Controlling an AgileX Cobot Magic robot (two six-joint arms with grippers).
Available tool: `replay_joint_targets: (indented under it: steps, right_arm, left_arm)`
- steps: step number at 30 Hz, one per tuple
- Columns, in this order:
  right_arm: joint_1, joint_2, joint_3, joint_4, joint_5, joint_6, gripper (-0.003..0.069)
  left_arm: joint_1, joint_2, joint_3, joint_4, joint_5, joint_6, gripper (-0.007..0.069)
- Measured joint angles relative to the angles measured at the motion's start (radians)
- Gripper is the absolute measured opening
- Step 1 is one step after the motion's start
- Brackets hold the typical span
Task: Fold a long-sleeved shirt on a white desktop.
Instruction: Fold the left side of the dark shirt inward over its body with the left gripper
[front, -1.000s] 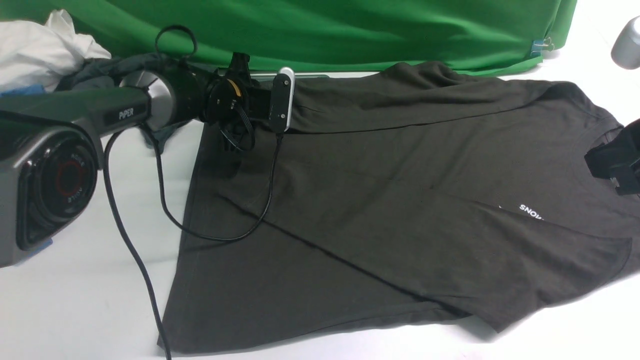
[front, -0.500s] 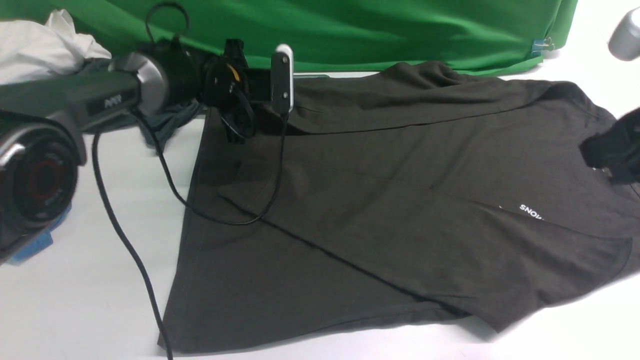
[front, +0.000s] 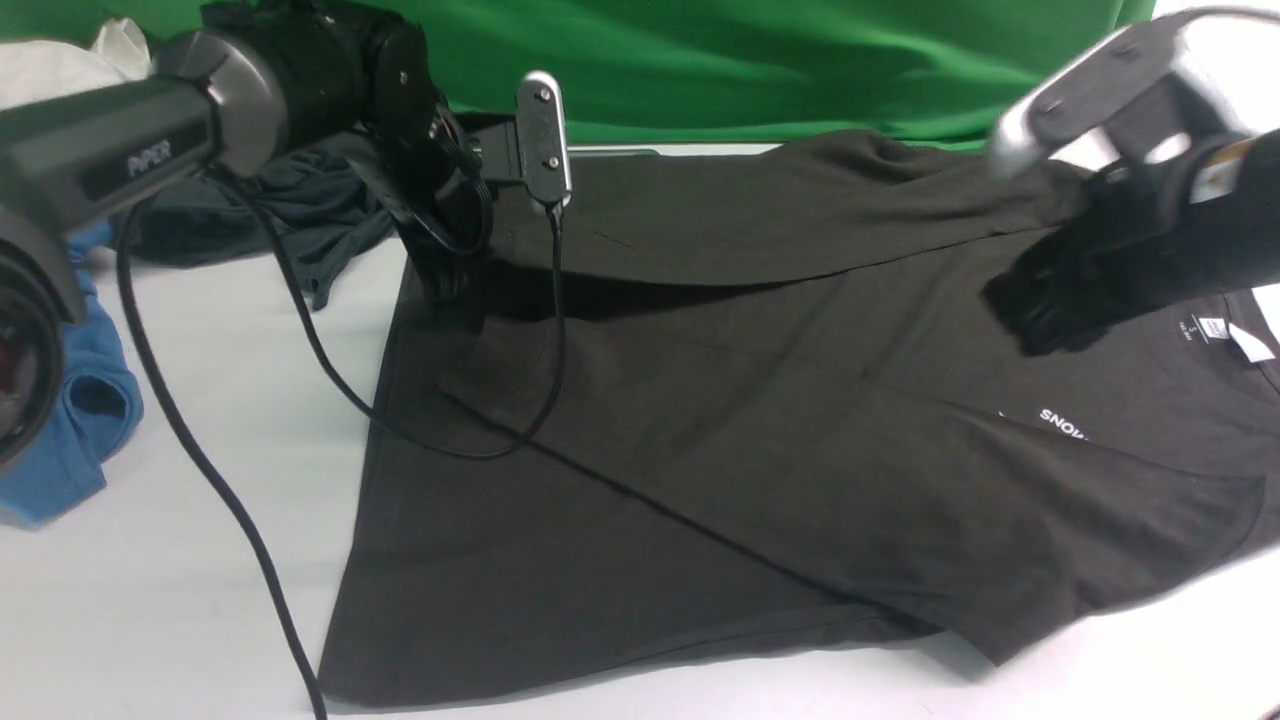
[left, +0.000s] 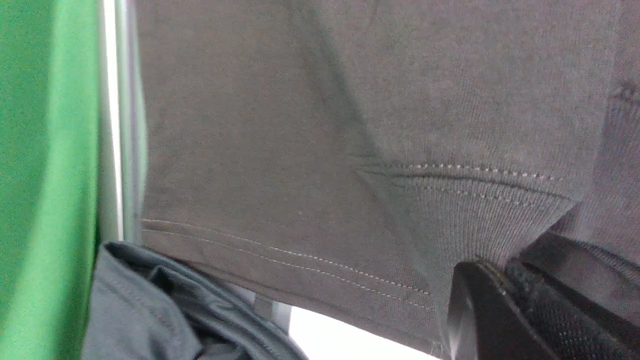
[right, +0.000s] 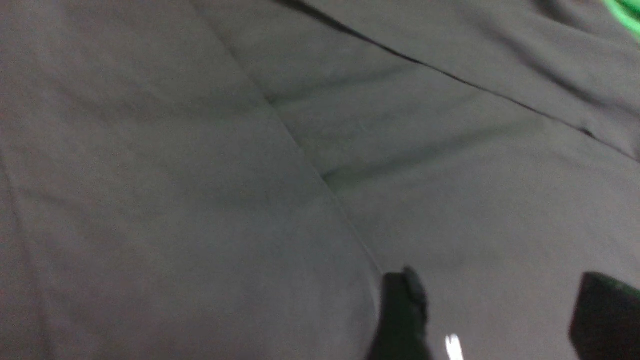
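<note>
The long-sleeved shirt (front: 760, 420) lies spread over the white desktop (front: 200, 600), dark olive-black, with a white print (front: 1062, 423) and a neck label (front: 1212, 328) towards the right. My left gripper (front: 447, 285) hangs at the shirt's far left corner. In the left wrist view its fingers (left: 500, 305) are shut on a ribbed cuff (left: 475, 210) of the shirt, and the cloth is raised there. My right gripper (front: 1035, 320) hovers over the chest. Its fingers (right: 400, 310) stand wide apart, with flat shirt cloth (right: 250, 175) beneath and nothing between them.
A slate-grey garment (front: 300, 215) lies bunched behind the left arm, and a blue garment (front: 80, 420) sits at the left edge. The green backdrop (front: 750, 60) closes the far side. A black cable (front: 230, 500) trails from the left arm across the desktop and the shirt.
My left gripper shut on the cuff and rose, lifting the shirt's far edge. My right arm swung in from the right edge over the chest and its jaws opened wider.
</note>
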Motion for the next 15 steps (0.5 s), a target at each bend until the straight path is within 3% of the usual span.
replay_joint_targets:
  steps: [7, 15]
  right_arm:
    - [0.000, 0.254, -0.045, 0.045, -0.270, -0.294, 0.0512]
    - [0.044, 0.465, -0.193, 0.046, -0.388, -0.408, 0.0514]
  left_arm:
    - [0.000, -0.059, 0.000, -0.012, -0.002, -0.004, 0.0026]
    - [0.000, -0.099, 0.000, -0.083, 0.000, -0.044, 0.0026]
